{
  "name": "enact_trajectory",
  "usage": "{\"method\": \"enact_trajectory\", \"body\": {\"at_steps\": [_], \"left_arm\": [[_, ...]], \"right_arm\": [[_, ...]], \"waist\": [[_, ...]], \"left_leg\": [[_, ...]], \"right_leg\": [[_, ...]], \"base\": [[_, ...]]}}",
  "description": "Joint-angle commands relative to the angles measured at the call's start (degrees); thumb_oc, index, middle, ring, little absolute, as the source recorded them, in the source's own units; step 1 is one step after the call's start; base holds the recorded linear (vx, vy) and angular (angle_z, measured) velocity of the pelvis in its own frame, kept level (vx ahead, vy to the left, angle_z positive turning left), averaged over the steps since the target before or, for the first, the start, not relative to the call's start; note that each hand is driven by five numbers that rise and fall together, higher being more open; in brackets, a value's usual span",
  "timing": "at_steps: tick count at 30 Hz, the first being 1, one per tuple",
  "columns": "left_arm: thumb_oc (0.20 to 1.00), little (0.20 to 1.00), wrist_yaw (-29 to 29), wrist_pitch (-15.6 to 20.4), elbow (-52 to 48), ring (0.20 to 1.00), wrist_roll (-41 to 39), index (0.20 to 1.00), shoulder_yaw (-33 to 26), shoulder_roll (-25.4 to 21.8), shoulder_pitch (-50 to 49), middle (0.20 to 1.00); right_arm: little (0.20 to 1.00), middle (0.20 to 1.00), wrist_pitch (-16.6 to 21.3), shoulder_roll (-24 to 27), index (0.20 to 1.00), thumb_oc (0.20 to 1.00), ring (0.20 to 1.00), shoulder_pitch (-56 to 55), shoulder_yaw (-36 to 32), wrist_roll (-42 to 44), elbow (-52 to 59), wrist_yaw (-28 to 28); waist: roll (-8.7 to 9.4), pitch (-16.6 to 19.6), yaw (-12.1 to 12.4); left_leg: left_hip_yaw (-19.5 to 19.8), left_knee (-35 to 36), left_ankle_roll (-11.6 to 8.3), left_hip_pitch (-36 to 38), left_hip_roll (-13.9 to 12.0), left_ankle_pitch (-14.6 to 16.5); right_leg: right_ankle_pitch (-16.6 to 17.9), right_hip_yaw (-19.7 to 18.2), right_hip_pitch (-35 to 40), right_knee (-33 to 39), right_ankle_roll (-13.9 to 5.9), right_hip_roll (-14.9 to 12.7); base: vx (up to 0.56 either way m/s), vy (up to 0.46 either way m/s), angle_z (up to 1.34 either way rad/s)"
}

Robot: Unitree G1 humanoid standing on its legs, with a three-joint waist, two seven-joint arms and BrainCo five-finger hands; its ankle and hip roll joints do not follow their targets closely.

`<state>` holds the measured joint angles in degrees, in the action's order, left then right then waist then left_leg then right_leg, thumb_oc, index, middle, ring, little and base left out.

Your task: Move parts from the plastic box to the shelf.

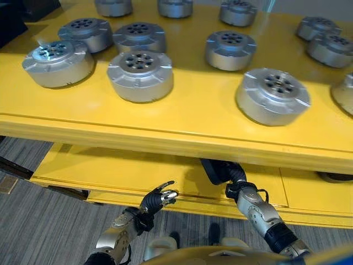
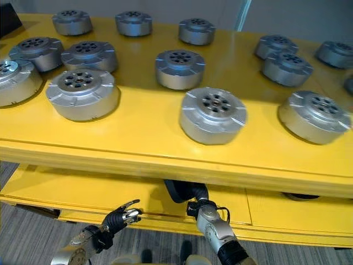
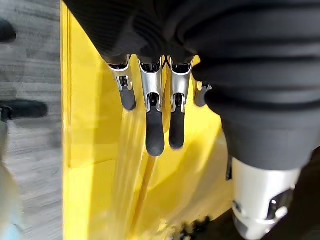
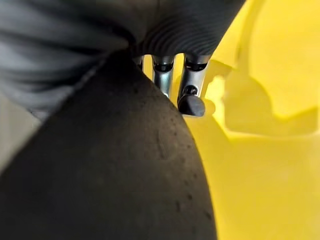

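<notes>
Left robot hand [image 1: 157, 200]: nearest item, in front of the lower yellow shelf's [image 1: 110, 171] front edge. Fingers loosely extended, holding nothing. The left wrist view shows them [image 3: 154, 130] hanging straight over a yellow surface, detail the head views give only in small.

Right robot hand [image 1: 220, 170]: just beyond, reaching under the upper yellow shelf [image 1: 182, 118] and over the lower shelf. The eye views show its dark ribbed cover only. The right wrist view shows a large dark rounded object [image 4: 115, 170] against the hand, with fingers [image 4: 191, 95] past its edge over yellow; what the object is, and whether the fingers close on it, cannot be told.

Parts, silver round, ring of holes on top, all upright on the upper shelf. Front row, closest to its front edge: one at centre-right [image 1: 273, 96], one left of it [image 1: 140, 74], one at far left [image 1: 58, 63]. Middle row behind: two close together at left [image 1: 85, 33] [image 1: 139, 36], one at centre [image 1: 230, 49], a touching pair at right [image 1: 331, 48]. Back row: several more [image 1: 238, 12]. The right eye view adds a further front-row part at far right [image 2: 314, 117], cut off in the left eye view.
</notes>
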<state>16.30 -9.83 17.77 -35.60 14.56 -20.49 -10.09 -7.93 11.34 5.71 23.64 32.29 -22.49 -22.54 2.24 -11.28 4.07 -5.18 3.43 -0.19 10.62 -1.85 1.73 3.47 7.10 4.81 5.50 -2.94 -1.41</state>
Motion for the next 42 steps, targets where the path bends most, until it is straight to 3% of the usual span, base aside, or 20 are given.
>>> {"method": "enact_trajectory", "body": {"at_steps": [1,4,7,9,10,12,15,20,23,25,27,28,29,30,32,33,36,39,42], "left_arm": [[1.0,1.0,-1.17,2.49,-2.71,1.0,-3.26,1.0,2.24,3.06,2.35,1.0],[1.0,1.0,-3.55,3.68,-2.43,1.0,-3.63,1.0,1.24,3.58,2.12,1.0],[1.0,1.0,0.57,1.98,-1.46,1.0,-2.83,1.0,2.6,3.33,4.81,1.0],[1.0,1.0,3.01,2.21,-2.17,1.0,-1.9,1.0,3.78,3.32,5.54,1.0],[1.0,1.0,0.91,2.69,-3.98,1.0,-1.46,1.0,4.65,3.72,5.16,1.0],[1.0,1.0,0.38,2.61,-4.22,1.0,-1.59,1.0,4.61,3.74,5.24,1.0],[1.0,1.0,0.5,2.31,-3.94,1.0,-1.01,1.0,3.9,3.59,6.02,1.0],[1.0,1.0,0.92,2.07,-0.58,1.0,0.23,1.0,4.62,1.98,7.62,1.0],[1.0,1.0,2.39,4.37,0.18,1.0,4.32,1.0,6.08,1.1,8.46,1.0],[1.0,1.0,2.36,4.04,-1.12,1.0,4.29,1.0,5.7,0.3,7.47,1.0],[1.0,1.0,2.04,3.73,-1.46,1.0,3.08,1.0,5.11,0.04,6.72,1.0],[1.0,1.0,-0.97,4.64,-2.27,1.0,0.95,1.0,2.97,-0.18,4.02,1.0],[1.0,1.0,-1.04,4.7,-2.29,1.0,0.85,1.0,2.83,-0.19,3.92,1.0],[1.0,1.0,-1.02,5.16,-2.44,1.0,0.86,1.0,2.18,-0.12,3.18,1.0],[1.0,1.0,-0.82,5.23,-2.63,1.0,0.23,1.0,2.41,-0.79,3.42,1.0],[1.0,1.0,-0.76,5.28,-2.64,1.0,-0.07,1.0,2.47,-0.9,3.51,1.0],[1.0,1.0,-0.89,3.64,-3.95,1.0,-1.2,1.0,3.04,-1.97,4.37,1.0],[1.0,1.0,0.22,0.41,-5.06,1.0,0.54,1.0,3.25,-2.58,4.73,1.0],[1.0,1.0,1.17,-0.27,-5.53,1.0,-0.05,1.0,3.26,-2.89,4.78,1.0]], "right_arm": [[0.2,0.2,2.36,-1.23,0.2,0.2,0.2,2.31,-1.06,-0.82,4.26,-1.19],[0.2,0.2,1.93,-1.09,0.2,0.2,0.2,1.29,-2.63,-0.46,3.67,-2.24],[0.2,0.2,3.4,-0.66,0.2,0.2,0.2,-0.66,-4.68,0.37,4.12,-4.67],[0.2,0.2,3.86,-0.26,0.2,0.2,0.2,-0.57,-5.29,-0.04,3.33,-4.08],[0.2,0.2,3.53,-0.15,0.2,0.2,0.2,0.57,-5.77,-0.45,2.08,-2.6],[0.2,0.2,3.23,-0.02,0.2,0.2,0.2,0.84,-5.89,-0.46,2.19,-2.18],[0.2,0.2,2.75,0.62,0.2,0.2,0.2,2.03,-6.57,2.93,1.73,0.78],[0.2,0.2,4.3,0.12,0.2,0.2,0.2,2.86,-7.29,3.93,3.16,-1.2],[0.2,0.2,6.06,-0.75,0.2,0.2,0.2,3.97,-9.86,7.22,1.65,-2.34],[0.2,0.2,6.02,-1.2,0.2,0.2,0.2,2.76,-11.64,6.7,3.63,-2.21],[0.2,0.2,5.29,-1.46,0.2,0.2,0.2,2.1,-12.02,6.73,4.62,-1.97],[0.2,0.2,3.34,-2.37,0.2,0.2,0.2,1.78,-11.21,5.65,5.37,0.43],[0.2,0.2,3.36,-2.42,0.2,0.2,0.2,1.8,-11.17,5.55,5.37,0.5],[0.2,0.2,3.88,-2.7,0.2,0.2,0.2,1.56,-10.68,5.29,5.75,0.17],[0.2,0.2,4.89,-2.68,0.2,0.2,0.2,1.09,-10.67,7.06,6.4,-1.82],[0.2,0.2,5.05,-2.65,0.2,0.2,0.2,1.14,-10.75,7.23,6.32,-2.03],[0.2,0.2,8.11,-2.09,0.2,0.2,0.2,2.62,-12.11,8.78,3.07,-2.2],[0.2,0.2,8.74,-1.6,0.2,0.2,0.2,4.32,-12.2,8.63,2.81,-3.72],[0.2,0.2,7.78,0.32,0.2,0.2,0.2,6.57,-12.87,7.55,3.39,-4.75]], "waist": [[-0.59,1.23,-0.41],[-1.23,1.31,-1.51],[-1.77,1.18,-4.79],[-1.53,1.01,-5.49],[-0.98,0.03,-4.95],[-0.68,0.0,-4.85],[-0.68,0.47,-4.5],[-2.14,0.6,-6.36],[-1.73,0.47,-5.76],[-1.21,0.43,-5.1],[-1.0,0.45,-4.77],[-0.37,0.46,-2.57],[-0.23,0.57,-2.44],[-0.18,0.62,-2.01],[-0.45,0.3,-2.21],[-0.46,0.39,-2.14],[0.39,-0.18,-0.13],[0.71,-0.64,0.73],[0.32,-1.26,0.84]], "left_leg": [[3.23,1.57,-0.42,-3.22,-1.14,-0.59],[0.1,1.57,-1.44,-3.01,-1.84,-1.1],[-9.66,-0.26,-1.18,-1.38,-1.39,0.06],[-8.58,-4.88,-0.51,-2.33,-0.5,2.72],[-4.14,-11.4,0.65,-3.98,0.85,6.14],[-3.4,-13.27,0.85,-4.36,1.06,7.15],[0.98,-14.78,1.93,-3.75,2.0,9.29],[-1.04,-3.71,0.92,0.69,-0.86,5.34],[0.36,-0.71,1.46,1.92,-0.01,4.48],[1.07,0.6,1.31,2.4,-0.18,4.49],[0.76,1.18,1.22,2.69,-0.37,4.52],[-2.21,1.57,1.02,2.99,-0.62,5.06],[-2.36,1.57,1.04,2.8,-0.53,4.95],[-2.49,1.57,1.44,2.3,-0.63,4.73],[-2.01,1.02,2.69,0.65,-1.34,4.13],[-2.0,0.91,2.72,0.27,-1.46,3.94],[-0.65,-2.98,1.91,-3.38,-2.88,4.02],[-0.21,-3.24,1.02,-3.79,-3.58,3.75],[-0.22,-2.47,-0.12,-3.57,-4.92,2.7]], "right_leg": [[-5.06,1.28,2.18,-6.38,-2.49,-1.4],[-4.66,2.18,3.07,-4.65,-2.28,-1.41],[-3.29,4.55,3.45,-3.3,-2.73,-2.33],[-3.05,2.74,2.7,-4.21,-2.58,-2.97],[-3.16,-0.59,2.25,-5.9,-2.1,-3.74],[-2.97,-1.3,1.97,-6.15,-2.01,-4.17],[-2.16,-3.75,0.08,-7.8,-2.71,-5.54],[-2.13,-3.55,-3.38,-10.8,-5.02,-6.11],[1.59,-3.33,-4.81,-10.28,-7.12,-8.08],[5.09,-2.67,-5.22,-7.83,-8.5,-10.07],[6.43,-1.64,-5.49,-6.53,-9.18,-10.91],[8.48,6.54,-6.53,-7.09,-10.32,-12.38],[8.62,6.83,-6.7,-7.12,-10.33,-12.51],[8.56,6.73,-6.99,-9.0,-10.25,-13.08],[6.44,1.89,-7.03,-16.73,-9.04,-13.0],[6.22,1.67,-7.07,-17.0,-8.84,-12.99],[1.32,2.48,-1.48,-11.72,-8.04,-11.79],[0.7,3.4,-1.22,-9.83,-8.13,-11.38],[-0.11,3.61,-1.87,-9.26,-8.23,-11.13]], "base": [[-0.13,-0.244,-0.15],[-0.14,-0.169,-0.12],[-0.18,-0.016,0.2],[-0.2,0.078,0.94],[-0.19,0.111,0.61],[-0.14,0.109,-0.51],[-0.19,0.237,-0.78],[-0.2,0.331,-0.1],[-0.15,0.319,0.17],[-0.07,0.19,0.12],[-0.11,0.092,-0.16],[-0.15,0.04,-0.49],[-0.17,-0.017,-0.93],[-0.09,-0.061,-1.25],[-0.1,-0.127,-0.88],[-0.07,-0.147,0.0],[0.0,-0.334,0.33],[-0.01,-0.261,0.21],[-0.05,-0.094,-0.06]]}}
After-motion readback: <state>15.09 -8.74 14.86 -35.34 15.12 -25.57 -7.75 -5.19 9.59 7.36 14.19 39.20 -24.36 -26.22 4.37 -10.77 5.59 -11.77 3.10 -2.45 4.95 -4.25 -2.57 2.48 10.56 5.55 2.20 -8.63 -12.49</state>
